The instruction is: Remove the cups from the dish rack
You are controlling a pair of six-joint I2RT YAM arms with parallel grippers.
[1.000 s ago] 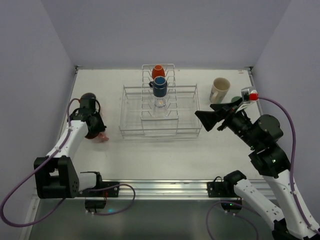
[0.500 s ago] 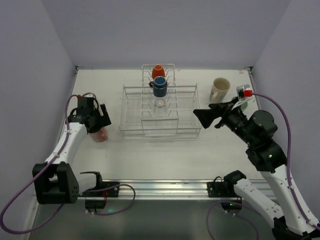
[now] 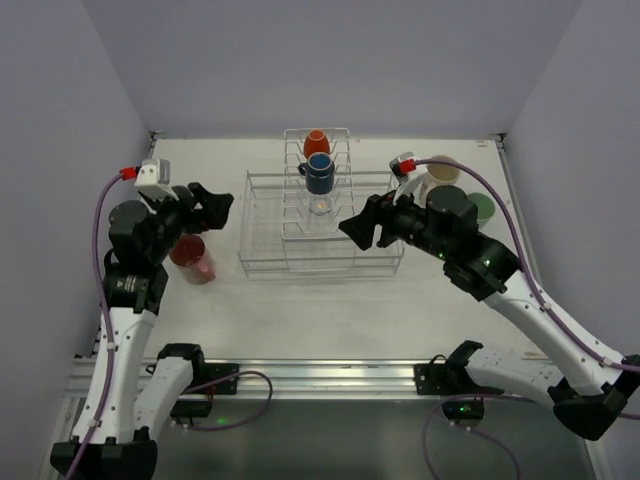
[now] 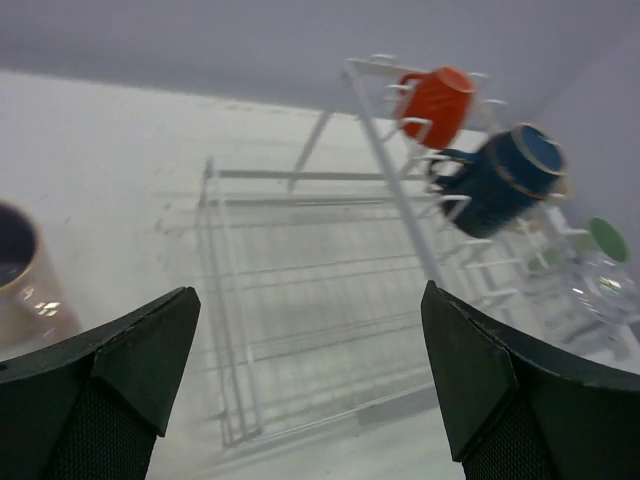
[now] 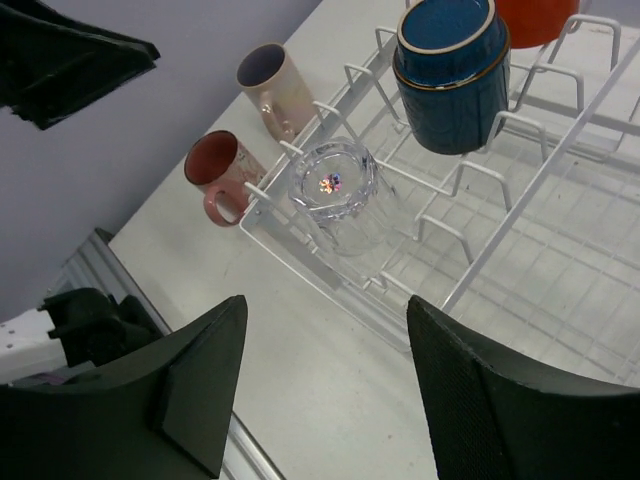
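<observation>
On the dish rack (image 5: 500, 235), small clear glass (image 5: 335, 200): probably light, slippery, fragile; best gripped across its wall; right pincer (image 5: 325, 303) and left pincer (image 4: 308, 292) both open, empty.

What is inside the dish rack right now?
Visible: an orange mug, a blue mug and a clear glass, in a row down its middle. The right hand covers the right end of the dish rack from above.

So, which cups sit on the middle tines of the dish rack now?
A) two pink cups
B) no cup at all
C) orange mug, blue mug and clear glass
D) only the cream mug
C: the orange mug, blue mug and clear glass rest on the tines of the dish rack.
</observation>
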